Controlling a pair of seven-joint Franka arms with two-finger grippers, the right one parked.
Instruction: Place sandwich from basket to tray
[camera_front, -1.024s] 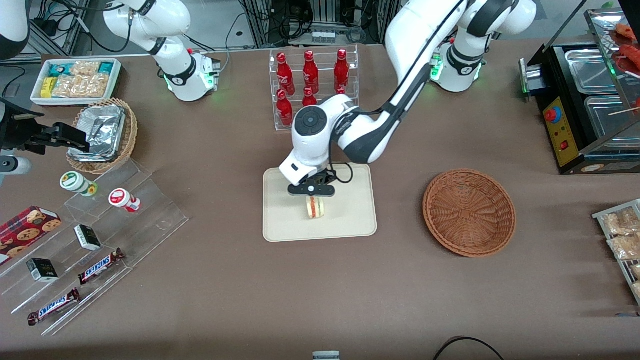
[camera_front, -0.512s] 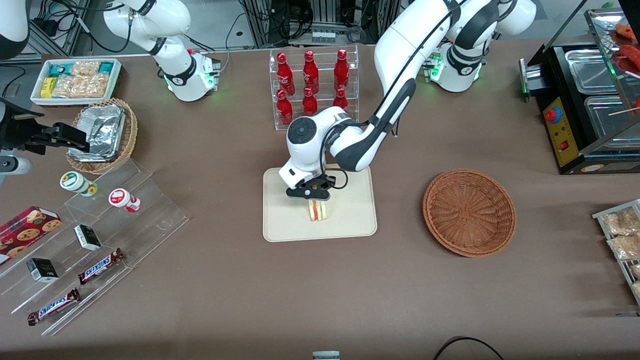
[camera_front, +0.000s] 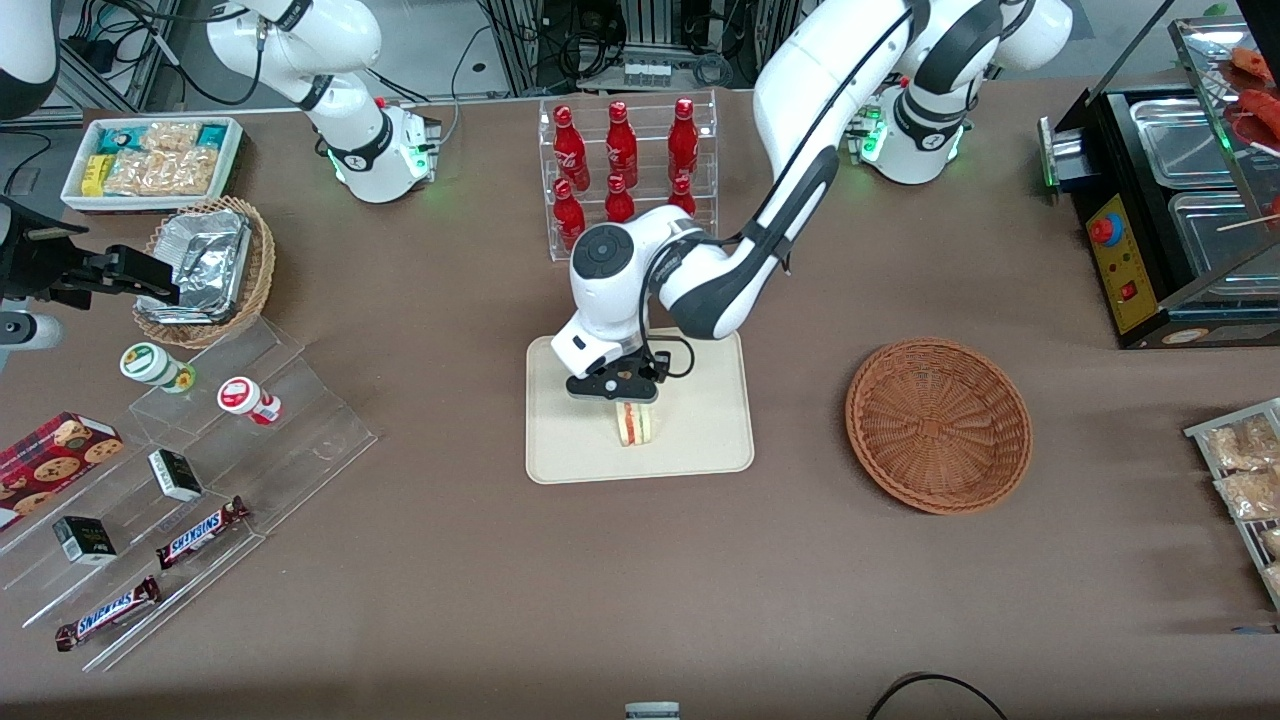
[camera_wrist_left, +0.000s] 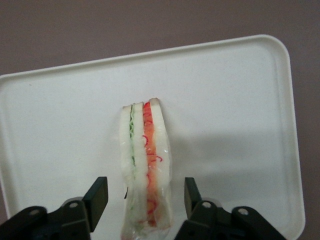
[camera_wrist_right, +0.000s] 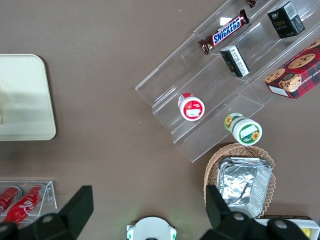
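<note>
The sandwich (camera_front: 634, 424), a clear-wrapped white wedge with red and green filling, stands on its edge on the beige tray (camera_front: 700, 440) near the tray's middle. My left gripper (camera_front: 612, 390) hangs just above it, open. In the left wrist view the sandwich (camera_wrist_left: 145, 165) sits between the black fingers (camera_wrist_left: 98, 195) with a gap on each side, on the tray (camera_wrist_left: 225, 100). The reddish-brown basket (camera_front: 938, 425) lies beside the tray toward the working arm's end of the table, and nothing is in it.
A clear rack of red bottles (camera_front: 620, 170) stands farther from the front camera than the tray. A tan wicker basket with foil packets (camera_front: 205, 270), a white snack bin (camera_front: 150, 160) and an acrylic stepped stand (camera_front: 200, 450) lie toward the parked arm's end. A black food warmer (camera_front: 1180, 200) stands at the working arm's end.
The gripper and the sandwich came down a little onto the tray, and the forearm swung slightly toward the parked arm's end. Over the last half second almost nothing moved.
</note>
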